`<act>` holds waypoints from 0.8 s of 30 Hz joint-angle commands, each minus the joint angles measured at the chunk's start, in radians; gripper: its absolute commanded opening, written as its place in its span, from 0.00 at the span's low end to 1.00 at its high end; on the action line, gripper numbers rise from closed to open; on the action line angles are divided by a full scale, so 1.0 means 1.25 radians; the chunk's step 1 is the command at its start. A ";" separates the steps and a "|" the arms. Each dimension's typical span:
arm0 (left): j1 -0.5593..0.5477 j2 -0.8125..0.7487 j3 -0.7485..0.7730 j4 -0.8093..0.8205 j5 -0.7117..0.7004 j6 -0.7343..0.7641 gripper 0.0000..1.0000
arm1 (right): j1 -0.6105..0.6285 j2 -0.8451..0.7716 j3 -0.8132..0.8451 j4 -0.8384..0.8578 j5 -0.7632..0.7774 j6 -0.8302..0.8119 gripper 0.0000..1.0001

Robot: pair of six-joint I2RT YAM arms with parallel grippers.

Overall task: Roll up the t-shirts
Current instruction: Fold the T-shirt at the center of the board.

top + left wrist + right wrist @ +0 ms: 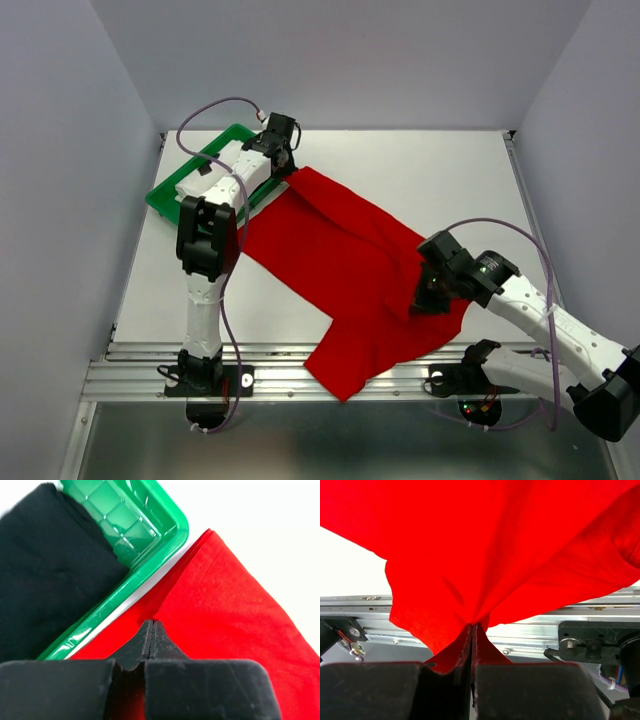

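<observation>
Tray: green, far-L corner of table; black shirt lies in it.
L gripper: fingers together, pinching far corner of red shirt, just beside tray rim.
Red shirt: spread diag. across table centre; near end hangs over front rail.
R gripper: fingers clamped on shirt's R edge, cloth bunched & lifted there.
</observation>
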 commanded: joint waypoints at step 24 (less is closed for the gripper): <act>0.018 0.075 0.069 -0.032 0.012 0.044 0.00 | 0.008 -0.048 0.093 -0.165 -0.049 -0.061 0.01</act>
